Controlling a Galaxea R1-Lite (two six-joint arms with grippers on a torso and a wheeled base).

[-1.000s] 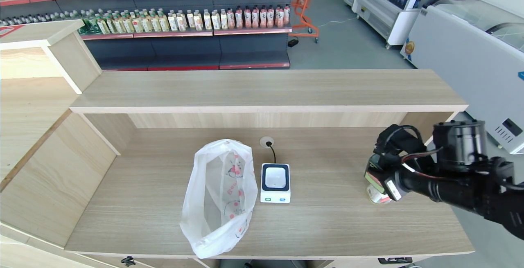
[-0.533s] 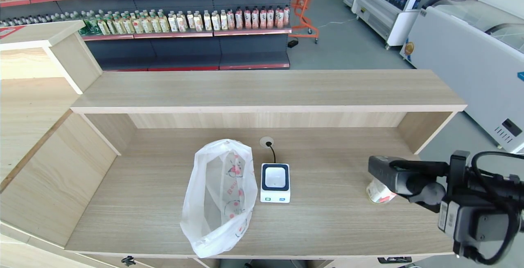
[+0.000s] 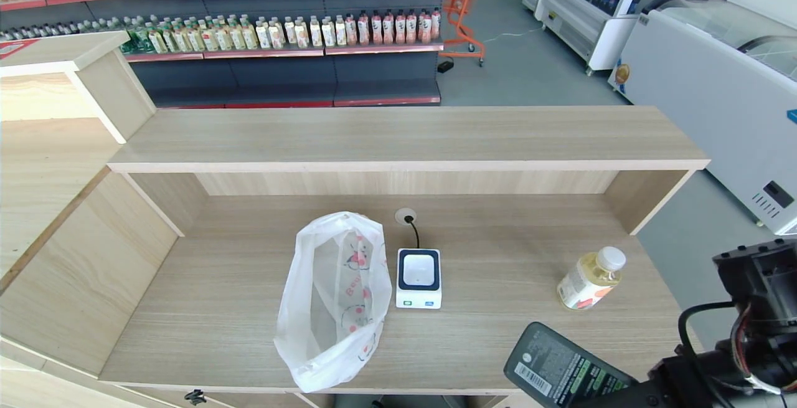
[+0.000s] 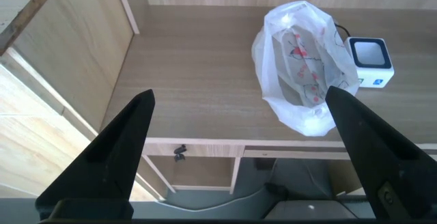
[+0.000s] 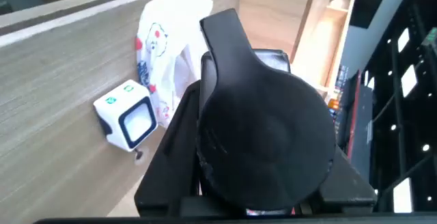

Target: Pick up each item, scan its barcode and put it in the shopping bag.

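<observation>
Now: R jaws clamped on dark pack at desk's near-right edge.
R jaws are closed on the near end of a flat dark pack (image 3: 560, 367), held off the surface over the desk (image 3: 498, 333) front edge. Pack's long axis runs diagonal, free end pointing fwd-left toward scanner (image 3: 419, 277) and shopping bag (image 3: 336, 296), barcode face up. L jaws are spread wide w/ nothing between, hanging off desk's near-left side. Bottle (image 3: 590, 278) stands on desk's right side, cap up, apart from pack. Bag sits just left of scanner. Vs 1 s ago: R arm was over the bottle, hiding most of it. It has since pulled back to the near edge, so bottle is in full view. Bag, scanner and bottle unmoved.
</observation>
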